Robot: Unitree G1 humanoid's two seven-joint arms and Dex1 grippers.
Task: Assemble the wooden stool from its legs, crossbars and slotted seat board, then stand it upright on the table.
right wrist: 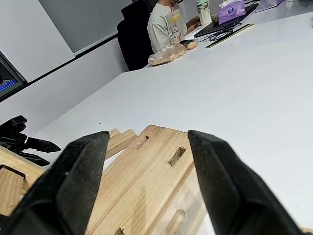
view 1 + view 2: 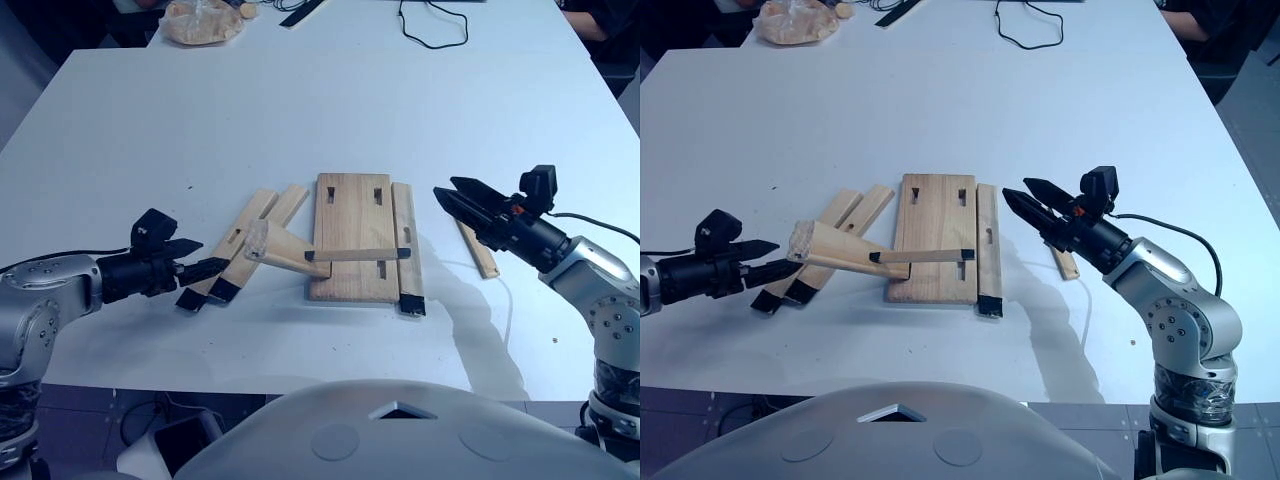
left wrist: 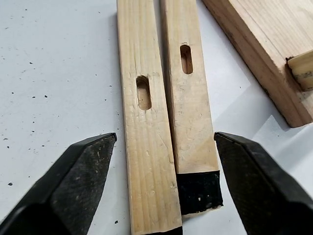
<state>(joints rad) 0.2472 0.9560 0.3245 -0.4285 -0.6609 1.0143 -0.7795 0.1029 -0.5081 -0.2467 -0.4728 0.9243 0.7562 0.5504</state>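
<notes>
My left arm lies low and stretched out over the near part of the white tabletop (image 2: 300,100), forearm almost level. The left claw (image 2: 210,255) points in at the parts. Its black fingers (image 3: 73,186) stand apart with nothing gripped. Between them, untouched, lie the black-capped ends of two slim pale wooden legs (image 3: 146,147), side by side, each with an oval slot. Just past those legs from that claw sits a thicker wooden block (image 2: 285,250). A thin wooden crossbar (image 2: 355,255) runs from it across the flat, pale wooden slotted seat board (image 2: 345,215). I cannot tell whether the block's blunt end rests on the tabletop.

My right arm is bent at the elbow with the wrist raised. The right claw (image 2: 447,187) hangs above the tabletop, aimed at the board's far right corner. Its fingers (image 1: 78,181) are spread and hold nothing. Between this claw and the board lies a third black-capped leg (image 2: 404,230), right against the board's edge. Under the right wrist lies a short wooden strip (image 2: 478,250).

The tabletop's near edge runs behind both claws, closer to the left one. Beyond the board, a wide stretch of white surface reaches to a plastic bag of bread (image 2: 203,20) and a black cable (image 2: 432,35) at the far edge.
</notes>
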